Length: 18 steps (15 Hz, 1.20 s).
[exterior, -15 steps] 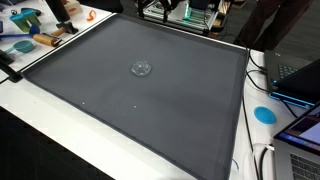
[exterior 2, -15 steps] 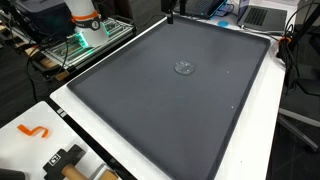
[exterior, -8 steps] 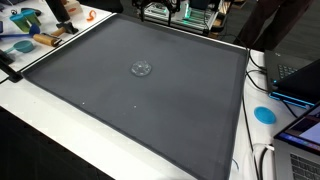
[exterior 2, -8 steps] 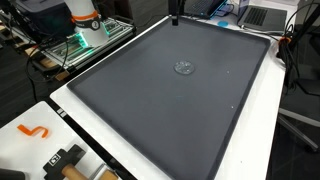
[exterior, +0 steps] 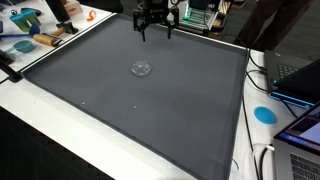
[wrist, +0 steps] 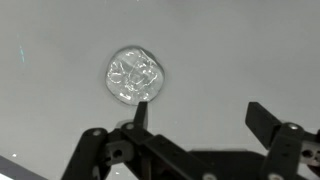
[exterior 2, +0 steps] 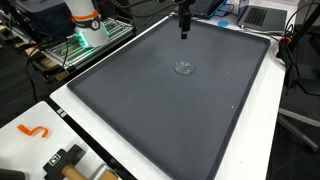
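Bright, even overhead light fills both exterior views, and the dark mat (exterior: pixel 180 110) on the white table (exterior: pixel 30 130) carries a faint sheen. The wrist view is washed pale: the clear round piece (wrist: pixel 135 75) glints, and the pincer (wrist: pixel 200 115) is dark and slightly soft.

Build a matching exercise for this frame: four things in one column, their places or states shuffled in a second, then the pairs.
Things
1. small clear crumpled plastic piece
2. black claw
3. flat blue round disc
4. orange S-shaped hook

Places
A. on the white table, near a laptop
B. open, above the dark grey mat near one edge
C. on the white table, near a black and wooden tool
D. lying around the mat's middle

Pairs: 1-D, 2-B, 3-A, 4-C
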Motion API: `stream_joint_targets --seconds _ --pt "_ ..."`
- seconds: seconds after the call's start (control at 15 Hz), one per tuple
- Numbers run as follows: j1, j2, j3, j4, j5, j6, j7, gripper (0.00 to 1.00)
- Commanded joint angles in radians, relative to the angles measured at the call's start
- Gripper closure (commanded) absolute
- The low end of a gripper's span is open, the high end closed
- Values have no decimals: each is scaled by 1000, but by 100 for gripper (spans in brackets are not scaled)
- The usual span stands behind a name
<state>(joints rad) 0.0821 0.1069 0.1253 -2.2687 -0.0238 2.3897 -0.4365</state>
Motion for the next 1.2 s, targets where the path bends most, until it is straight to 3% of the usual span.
stream_joint_targets --seconds 0.0,0.53,1.13 --pt "-15 88 -5 57 -12 11 -81 0" --pt "-36 137 4 91 -6 10 -83 0" --pt "-83 206 0 112 -9 43 -252 0"
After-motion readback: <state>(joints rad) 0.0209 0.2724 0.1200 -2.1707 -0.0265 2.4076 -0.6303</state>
